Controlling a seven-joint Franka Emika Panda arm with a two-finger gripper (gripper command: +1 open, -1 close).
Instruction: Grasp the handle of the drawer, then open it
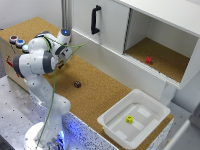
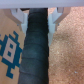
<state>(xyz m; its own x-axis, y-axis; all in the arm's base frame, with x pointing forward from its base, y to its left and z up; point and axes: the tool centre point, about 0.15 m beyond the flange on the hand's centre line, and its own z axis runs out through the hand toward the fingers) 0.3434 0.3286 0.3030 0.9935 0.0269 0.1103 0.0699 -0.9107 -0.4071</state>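
Arm base: white round foot [image 1: 42, 137] nearest the exterior camera, standing on a perforated metal plate, with a blue glow beside it.
Arm: white Franka links [image 1: 37, 60] folded above the cork worktop [image 1: 100, 92]; a green cable runs down along it.
Gripper: [image 1: 64, 49] near the cabinet's lower corner in the exterior view. In the wrist view [image 2: 38, 17] two pale fingers [image 2: 21, 18] stand apart with a dark cylindrical shape lying between them. They most likely press on it.
Handle appearance: slim black bar [image 1: 95, 19], C-shaped, with two short legs fixed to the panel.
Handle orientation: long axis upright, legs pointing into the panel.
Handle location: near the middle of the drawer in the exterior view, well apart from the gripper.
Drawer: flat white front panel [image 1: 107, 22], lying flush with the cabinet, beside an open compartment.
Open compartment: cork floor holding a small red block [image 1: 148, 60].
Tub: shallow white plastic tub [image 1: 112, 120] on the worktop, holding a small yellow object [image 1: 129, 119].
Worktop item: small dark round object [image 1: 77, 84] on the cork between arm and tub.
Box: cardboard box [image 1: 10, 52] at the exterior view's left, with coloured buttons [image 1: 17, 41] on top.
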